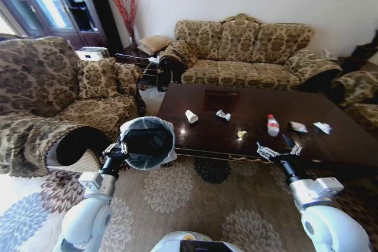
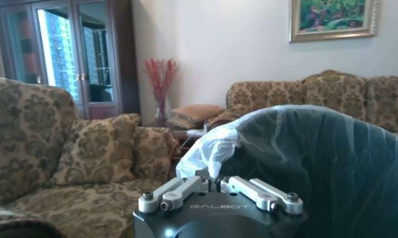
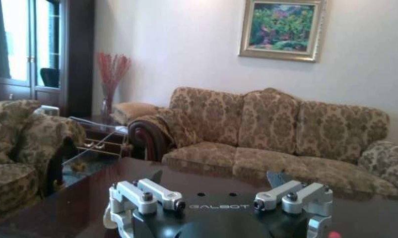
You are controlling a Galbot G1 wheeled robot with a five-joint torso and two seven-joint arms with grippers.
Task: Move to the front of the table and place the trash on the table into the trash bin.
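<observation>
At the near edge of the glossy dark brown wooden coffee table [image 1: 331, 137], the right gripper [image 1: 279, 151] hovers with its two fingers spread wide apart, pinching nothing. A little farther out and slightly to its left stands a small clear bottle with a red label [image 1: 272, 124]. Left of the gripper, near the table's front edge, sits a small yellow scrap [image 1: 241, 134]. Farther left again lie a crumpled shiny wrapper [image 1: 222, 115] and a white paper cup [image 1: 191, 116] tipped on its side. To the gripper's right, farther back, rest a second crumpled wrapper [image 1: 299, 127] and a crumpled white tissue [image 1: 322, 127].

Well off to the left, beyond the table's left end, the left gripper [image 1: 116, 149] is pressed closed on the rim of a small round black trash bin [image 1: 147, 141] lined with a translucent pale plastic bag, holding it tilted above the patterned floral carpet [image 1: 201, 199]. In the left wrist view the bagged bin [image 2: 305, 163] rises directly in front of the gripper [image 2: 220, 184].

Behind the table stands a brown floral-patterned sofa [image 1: 248, 54]; a matching armchair [image 1: 53, 92] sits to the left of the bin.
</observation>
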